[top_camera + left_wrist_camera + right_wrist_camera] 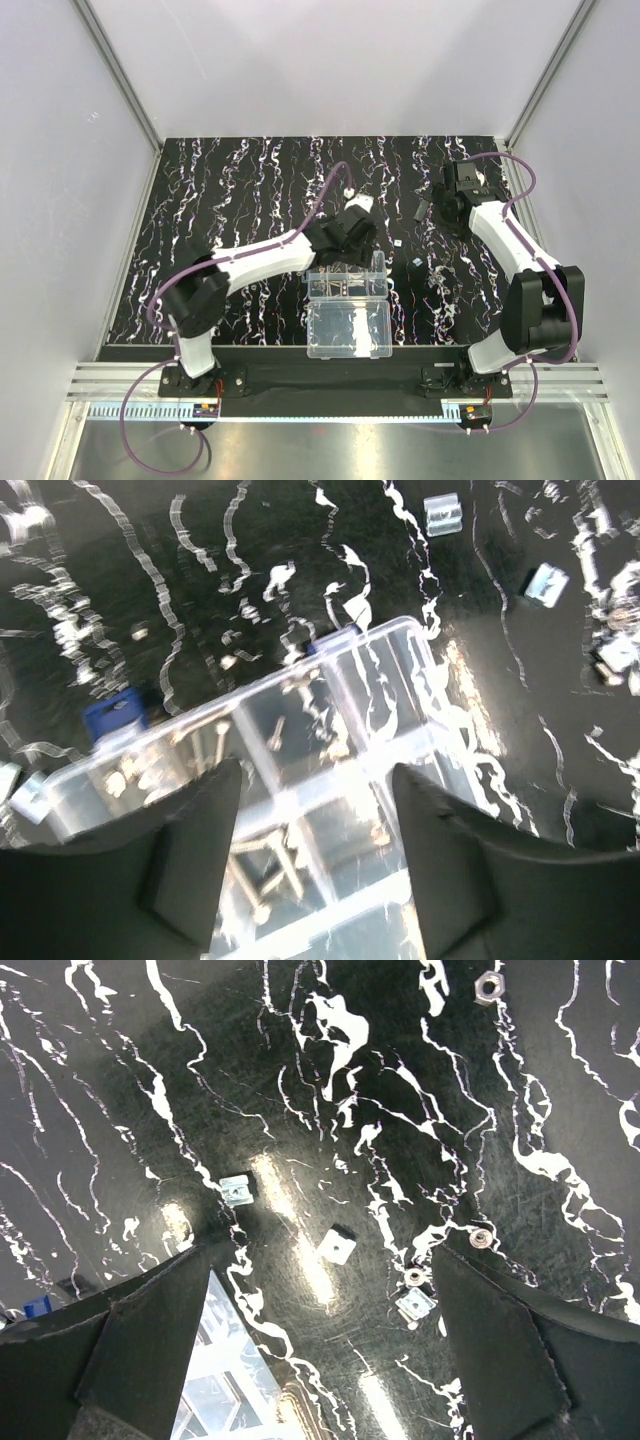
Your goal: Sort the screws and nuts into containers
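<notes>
Hanging above the containers (400, 670), the left tool (315, 775) stands parted and grips nothing — screws (275, 732) lie in the cells beneath it. The right tool (325, 1255) gapes wide and empty over the worktop (120, 1080), with loose nuts (338, 1245) lying on it under the gap.

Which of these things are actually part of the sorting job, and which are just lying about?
Part of the job: loose nuts on the mat; screws already in a cell; divided organizer box; left gripper and right gripper, both open.

Just there: streaked black mat; purple cables; the box's plain lid half.
</notes>
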